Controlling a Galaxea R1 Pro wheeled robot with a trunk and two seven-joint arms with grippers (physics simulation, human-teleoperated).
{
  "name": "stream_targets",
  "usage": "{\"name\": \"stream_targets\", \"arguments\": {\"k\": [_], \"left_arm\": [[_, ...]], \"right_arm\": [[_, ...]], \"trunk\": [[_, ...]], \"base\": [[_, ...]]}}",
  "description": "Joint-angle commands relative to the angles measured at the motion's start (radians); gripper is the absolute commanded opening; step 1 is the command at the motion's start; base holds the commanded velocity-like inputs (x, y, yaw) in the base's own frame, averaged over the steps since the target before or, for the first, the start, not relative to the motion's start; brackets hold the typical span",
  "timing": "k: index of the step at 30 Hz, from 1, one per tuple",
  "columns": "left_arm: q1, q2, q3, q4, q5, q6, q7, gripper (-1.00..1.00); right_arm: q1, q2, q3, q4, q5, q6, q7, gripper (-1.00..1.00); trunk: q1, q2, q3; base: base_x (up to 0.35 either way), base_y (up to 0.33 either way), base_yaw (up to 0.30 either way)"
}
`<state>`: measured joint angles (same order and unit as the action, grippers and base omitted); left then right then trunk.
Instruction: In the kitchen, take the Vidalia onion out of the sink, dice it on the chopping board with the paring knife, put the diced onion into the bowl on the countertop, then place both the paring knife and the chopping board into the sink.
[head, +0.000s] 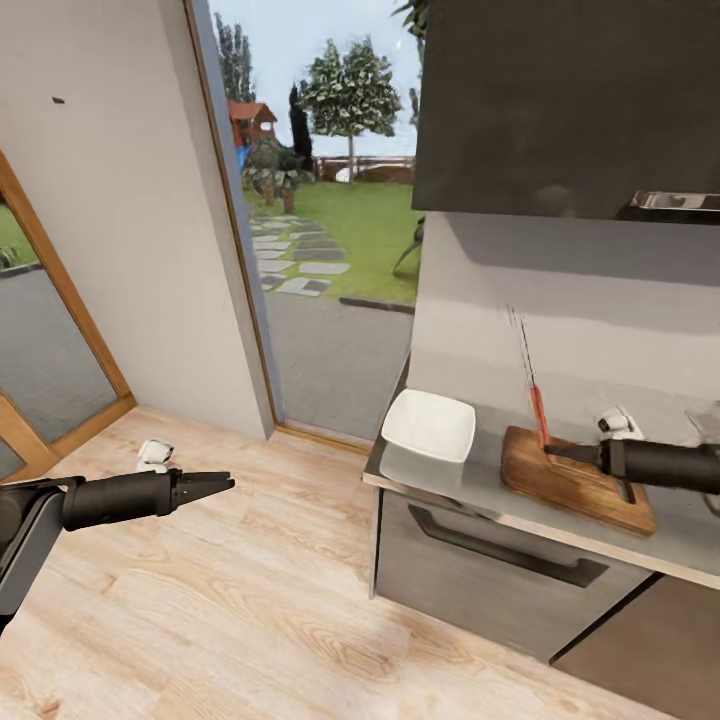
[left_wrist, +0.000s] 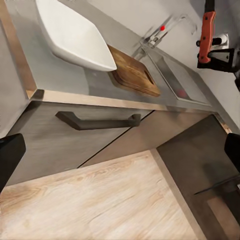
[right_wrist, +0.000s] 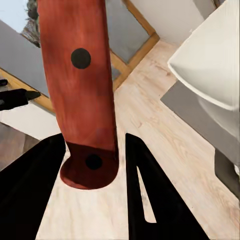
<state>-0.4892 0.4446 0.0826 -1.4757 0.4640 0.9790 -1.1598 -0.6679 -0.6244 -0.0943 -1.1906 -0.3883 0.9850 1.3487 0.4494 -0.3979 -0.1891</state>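
The paring knife (head: 537, 400) is standing nearly upright, blade up and red-orange handle down, with the right gripper (head: 556, 452) pinching the lower end of that handle; in the right wrist view the handle (right_wrist: 80, 90) is sitting between the two dark fingers (right_wrist: 150, 200), which are closing in on it from both sides. There is one knife, one chopping board (head: 575, 478), one bowl (head: 430, 424) and one sink (left_wrist: 175, 80), and two grippers are showing.

The chopping board is lying flat on the countertop (head: 470, 490) directly beneath the right gripper, and nothing is lying on its top. The white bowl is sitting just beyond the gripper's fingertips, past the board's far edge, near the end of the countertop; it is holding nothing that can be seen. In the left wrist view the sink is lying on the board's other side, away from the bowl, with a small reddish spot (left_wrist: 182, 93) showing in its basin, too small to tell what it is.

The left gripper (head: 222, 485) is hanging over the wooden floor (head: 250, 600), well apart from the countertop, with its fingers spread wide apart and nothing between them.
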Motion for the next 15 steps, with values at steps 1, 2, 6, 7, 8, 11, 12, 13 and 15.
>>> {"name": "stream_targets", "arguments": {"k": [1, 2, 6, 7, 8, 11, 12, 13, 15], "left_arm": [[-0.001, 0.0, 0.0, 0.0, 0.002, 0.006, -0.001, 1.0], [-0.001, 0.0, 0.0, 0.0, 0.002, 0.005, -0.001, 1.0], [-0.002, -0.006, -0.001, 0.0, 0.001, 0.003, 0.0, 1.0], [-0.002, -0.007, -0.001, 0.0, 0.001, 0.003, 0.0, 1.0], [-0.002, -0.008, -0.001, 0.0, 0.001, 0.003, 0.0, 1.0], [-0.002, -0.012, -0.002, 0.001, 0.001, -0.001, 0.001, 1.0], [-0.002, -0.017, -0.005, 0.001, -0.001, -0.001, 0.001, 1.0], [-0.002, -0.02, -0.007, 0.002, -0.001, -0.001, 0.002, 1.0], [-0.002, -0.029, -0.01, 0.003, -0.004, -0.002, 0.003, 1.0]], "right_arm": [[0.024, 0.0, -0.017, 0.019, -0.014, 0.005, 0.006, -1.0], [0.045, 0.0, -0.027, 0.038, -0.018, 0.001, 0.01, -1.0], [0.087, 0.002, -0.043, 0.165, -0.023, 0.01, 0.013, -1.0], [0.088, 0.005, -0.044, 0.172, -0.023, 0.011, 0.013, -1.0], [0.089, 0.005, -0.045, 0.176, -0.025, 0.012, 0.013, -1.0], [0.091, 0.002, -0.049, 0.168, -0.022, -0.003, 0.012, -1.0], [0.091, 0.0, -0.05, 0.153, -0.02, -0.023, 0.012, -1.0], [0.092, -0.001, -0.051, 0.141, -0.019, -0.044, 0.012, -1.0], [0.099, -0.008, -0.059, 0.125, -0.018, -0.097, 0.015, -1.0]], "trunk": [[0.001, -0.002, -0.002], [0.001, -0.002, -0.002], [0.001, -0.002, -0.002], [0.001, -0.002, -0.002], [0.001, -0.002, -0.002], [0.001, -0.002, -0.002], [0.001, -0.002, -0.002], [0.001, -0.002, -0.002], [0.001, -0.002, -0.002]], "base": [[0.0, 0.0, 0.0], [0.0, 0.0, 0.0], [0.0, 0.0, 0.0], [0.0, 0.0, 0.0], [0.0, 0.0, 0.0], [0.0, 0.0, 0.0], [0.0, 0.0, 0.0], [0.0, 0.0, 0.0], [0.0, 0.0, 0.0]]}}
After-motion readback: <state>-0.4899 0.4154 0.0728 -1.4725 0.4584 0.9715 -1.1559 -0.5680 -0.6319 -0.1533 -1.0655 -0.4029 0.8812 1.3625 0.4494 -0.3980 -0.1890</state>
